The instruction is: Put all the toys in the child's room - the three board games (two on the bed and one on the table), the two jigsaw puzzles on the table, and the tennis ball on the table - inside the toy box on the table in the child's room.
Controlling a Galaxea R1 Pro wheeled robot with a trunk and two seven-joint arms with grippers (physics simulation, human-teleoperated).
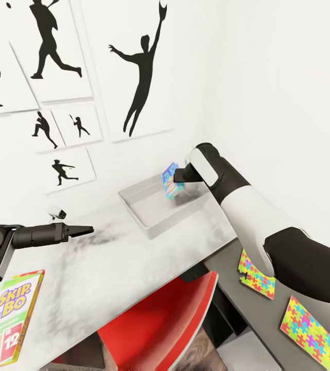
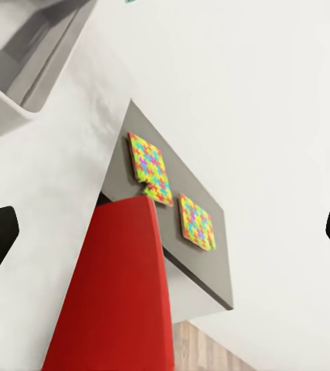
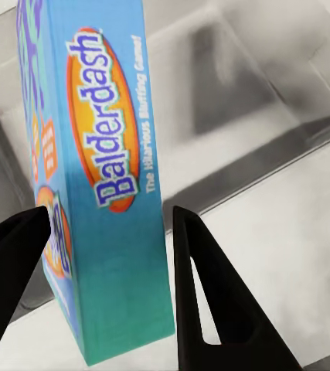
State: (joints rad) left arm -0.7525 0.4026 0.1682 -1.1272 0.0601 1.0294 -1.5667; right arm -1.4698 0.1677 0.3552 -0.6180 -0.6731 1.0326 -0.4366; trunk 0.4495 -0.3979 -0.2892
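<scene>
- Worktop [image 1: 108,268]: pale marbled surface against the white wall; a lower grey section [image 1: 267,309] adjoins it on our right side, with a red chair [image 1: 159,330] tucked below.
- Toy box [image 1: 159,206]: light grey bin at the far side of the worktop near the wall; we see nothing inside it.
- Right end effector [image 1: 177,181]: poised over the toy box's far right part, fingers [image 3: 203,301] closed against the broad faces of the Balderdash board game [image 3: 95,178], which hangs on edge above the bin's interior. We judge the release should come only once the box is lowered within the rim, so that it drops flat and does not tip over the wall.
- Left end effector [image 1: 85,229]: idle over the worktop, well apart from the bin; in the left wrist view its fingers stand wide open and carry nothing.
- Skip-Bo board game [image 1: 10,324]: green box lying at the near left of the worktop, not yet stowed.
- Jigsaw puzzles [image 1: 257,275], [image 1: 314,330]: two patterned sheets flat on the grey section, beside each other, awaiting collection.
</scene>
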